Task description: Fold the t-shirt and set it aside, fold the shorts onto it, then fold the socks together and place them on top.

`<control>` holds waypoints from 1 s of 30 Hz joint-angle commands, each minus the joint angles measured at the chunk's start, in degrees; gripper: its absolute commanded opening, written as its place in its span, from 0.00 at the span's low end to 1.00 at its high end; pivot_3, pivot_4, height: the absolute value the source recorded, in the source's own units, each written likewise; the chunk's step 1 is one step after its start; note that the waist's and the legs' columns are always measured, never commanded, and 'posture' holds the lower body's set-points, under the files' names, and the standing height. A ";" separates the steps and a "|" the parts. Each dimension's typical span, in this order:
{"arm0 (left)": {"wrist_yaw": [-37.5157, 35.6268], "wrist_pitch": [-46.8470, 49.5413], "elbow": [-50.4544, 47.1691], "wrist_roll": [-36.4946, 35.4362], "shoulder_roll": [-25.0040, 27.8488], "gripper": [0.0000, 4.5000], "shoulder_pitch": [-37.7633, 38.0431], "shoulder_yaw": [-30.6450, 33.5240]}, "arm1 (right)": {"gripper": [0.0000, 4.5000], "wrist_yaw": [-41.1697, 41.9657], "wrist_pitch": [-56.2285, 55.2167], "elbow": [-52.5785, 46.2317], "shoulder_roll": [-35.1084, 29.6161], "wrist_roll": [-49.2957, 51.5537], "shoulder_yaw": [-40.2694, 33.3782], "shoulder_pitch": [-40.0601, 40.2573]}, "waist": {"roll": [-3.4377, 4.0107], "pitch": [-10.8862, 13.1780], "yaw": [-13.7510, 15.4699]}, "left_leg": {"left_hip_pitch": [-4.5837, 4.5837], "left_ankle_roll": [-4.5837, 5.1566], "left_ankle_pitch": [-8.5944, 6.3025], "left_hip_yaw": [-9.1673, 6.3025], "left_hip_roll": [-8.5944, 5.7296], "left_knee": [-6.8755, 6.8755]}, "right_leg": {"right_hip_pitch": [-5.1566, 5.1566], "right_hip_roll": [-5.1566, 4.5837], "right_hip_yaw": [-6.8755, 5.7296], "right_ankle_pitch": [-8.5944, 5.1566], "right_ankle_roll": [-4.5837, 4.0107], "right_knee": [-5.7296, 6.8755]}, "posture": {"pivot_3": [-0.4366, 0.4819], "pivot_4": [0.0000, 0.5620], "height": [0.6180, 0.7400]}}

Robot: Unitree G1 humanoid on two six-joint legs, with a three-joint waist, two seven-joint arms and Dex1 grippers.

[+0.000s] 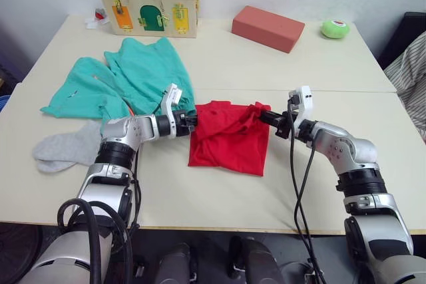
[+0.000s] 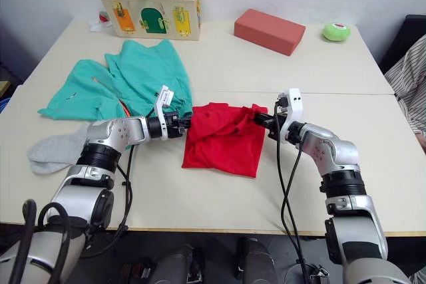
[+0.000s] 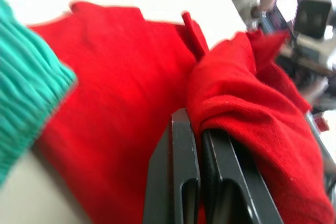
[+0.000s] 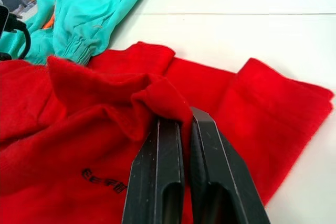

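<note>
The red t-shirt (image 1: 227, 136) lies partly folded in the middle of the table. My left gripper (image 1: 192, 123) is shut on its left edge, and my right gripper (image 1: 261, 115) is shut on a bunched fold at its upper right corner. In the wrist views the black fingers (image 3: 181, 182) (image 4: 157, 177) pinch red cloth. The teal shorts (image 1: 126, 81) lie spread out to the left, touching the t-shirt's left side, with a bit of orange drawstring (image 2: 122, 106) showing. A grey sock (image 1: 66, 146) lies at the left edge, beside my left arm.
At the back stand a wooden latch box (image 1: 149, 8), a red brick-like block (image 1: 267, 28) and a green ball (image 1: 334, 28). A person's striped sleeve (image 1: 411, 74) is at the right edge. A seam between two tables (image 1: 333, 91) runs across.
</note>
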 commanded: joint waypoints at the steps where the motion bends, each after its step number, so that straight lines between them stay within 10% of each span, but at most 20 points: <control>1: 1.74 -2.20 2.44 1.91 0.39 0.00 -1.51 2.94 | 0.01 -3.57 -1.07 1.13 0.42 -0.80 -5.68 -1.98 | 0.00 0.00 -0.10 | 0.00 -0.01 0.00 0.00 0.00 -0.01 | 0.00 0.00 0.00 0.00 0.00 0.01 | 0.48 0.27 1.00; 6: 2.29 -4.68 3.80 3.68 -0.70 0.00 -2.40 3.45 | 0.01 -8.78 0.67 3.31 2.69 -1.33 -8.48 -3.13 | 0.00 0.00 -0.38 | 0.00 -0.02 0.01 0.00 0.00 -0.01 | -0.01 0.00 0.00 0.00 0.00 0.03 | 0.48 0.27 1.00; 17: 10.31 -10.71 -8.65 3.30 -1.78 0.73 -0.41 11.12 | 0.82 -13.04 -7.10 -4.52 3.61 -2.92 -16.30 0.27 | 0.01 0.00 -0.87 | -0.01 -0.02 0.02 0.00 0.00 -0.03 | -0.05 -0.04 0.05 0.00 0.00 0.04 | 0.48 0.27 1.00; 19: 8.59 -16.31 -14.29 5.80 -0.26 0.74 2.35 9.81 | 0.99 -6.63 -8.19 -12.40 1.13 -3.88 -12.93 4.54 | 0.01 0.00 -1.06 | -0.01 -0.03 0.02 0.00 -0.01 -0.07 | -0.05 -0.04 0.05 0.00 0.00 0.03 | 0.48 0.27 1.00; 30: -22.64 -46.83 -35.84 16.49 15.45 1.00 25.04 -5.91 | 1.00 19.59 -26.76 -38.48 -11.71 -15.37 5.14 27.01 | 0.02 0.01 -0.93 | 0.24 -0.20 -0.06 0.18 0.05 -0.13 | 0.01 0.14 0.30 0.00 -0.01 -0.11 | 0.48 0.27 1.00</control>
